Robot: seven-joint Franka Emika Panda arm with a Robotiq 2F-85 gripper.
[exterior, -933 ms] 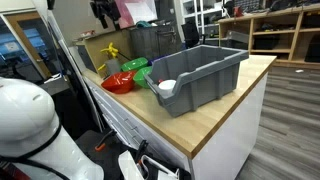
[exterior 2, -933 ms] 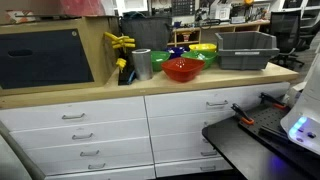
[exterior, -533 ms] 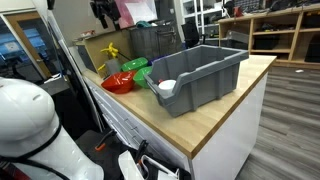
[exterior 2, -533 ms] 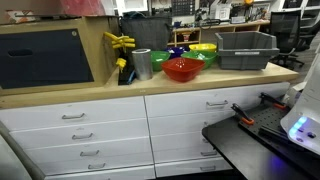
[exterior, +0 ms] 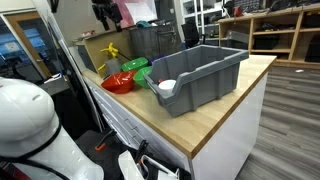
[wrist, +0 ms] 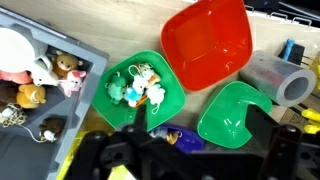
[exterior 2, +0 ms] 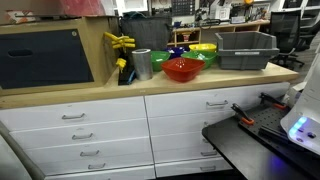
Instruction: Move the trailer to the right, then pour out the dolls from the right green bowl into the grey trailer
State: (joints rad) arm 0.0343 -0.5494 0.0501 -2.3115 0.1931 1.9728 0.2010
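In the wrist view the gripper (wrist: 198, 112) comes in from the bottom edge, its two dark fingers spread wide with nothing held between them. Just above the finger on the left of the frame sits the right green bowl (wrist: 170, 100), near the middle of the picture: bright green, smooth and square with rounded corners. It holds the dolls (wrist: 138, 88), a small heap of tiny figures in green, white, blue and orange. Lower right of it, between the fingers, a second green bowl (wrist: 232, 115) looks empty. Above both, in the upper right, an empty red bowl (wrist: 205, 45) nearly touches them. A grey cup (wrist: 280, 75) stands upright at the right edge. The trailer (wrist: 25, 150) fills the left side, a grey bin just beside the bowl with the dolls. It holds several plush toys (wrist: 50, 75) and a white round cup (wrist: 12, 50) in the upper left corner. In both exterior views the trailer (exterior: 205, 80) (exterior 2: 246, 50) stands on a wooden counter (exterior: 200, 125) with the bowls clustered beside its lowered lip; it is by far the largest container there.
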